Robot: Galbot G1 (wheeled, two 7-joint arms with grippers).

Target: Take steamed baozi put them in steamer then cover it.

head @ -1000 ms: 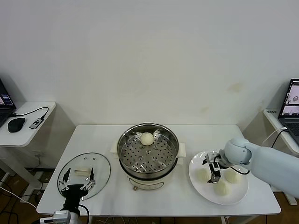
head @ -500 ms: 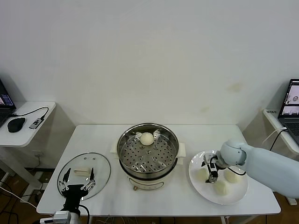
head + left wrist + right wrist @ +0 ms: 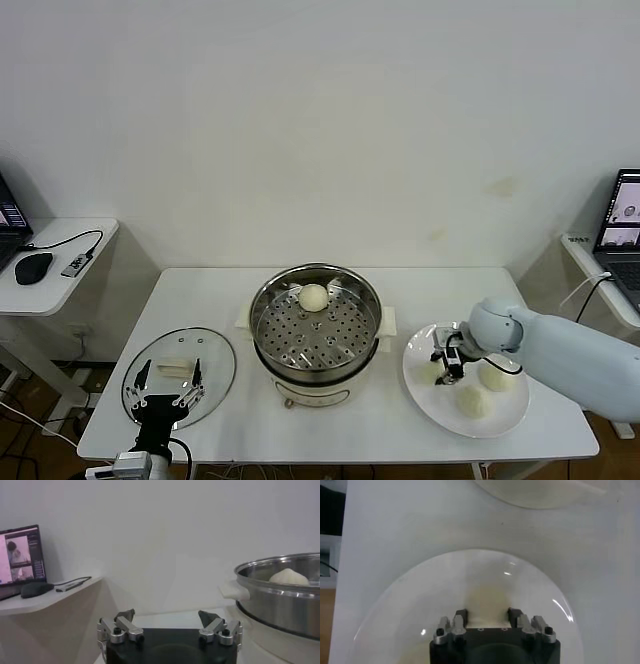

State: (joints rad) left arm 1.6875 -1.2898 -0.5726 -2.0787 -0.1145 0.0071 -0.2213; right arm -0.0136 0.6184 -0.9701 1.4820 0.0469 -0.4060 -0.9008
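The steamer [image 3: 262, 310] stands at the table's middle with one baozi [image 3: 313, 296] on its perforated tray. It also shows in the left wrist view [image 3: 285, 605] with that baozi [image 3: 289, 576]. My right gripper [image 3: 445, 364] is down on the left part of the white plate [image 3: 420, 392], closing on a baozi [image 3: 485, 597] between its fingers [image 3: 461, 615]. Two more baozi [image 3: 497, 374] [image 3: 470, 401] lie on the plate. The glass cover [image 3: 215, 358] lies flat at the table's left. My left gripper [image 3: 163, 402] hangs open and empty over its near edge.
A side table on the left holds a mouse [image 3: 35, 266] and a cable. A laptop [image 3: 620, 215] stands on a stand at the right. The plate's rim [image 3: 380, 600] surrounds my right gripper [image 3: 487, 613]. The table's front edge is close to the plate and the cover.
My right gripper has moved down a little at the leftmost baozi, and is now closing on it. The left arm has not moved.
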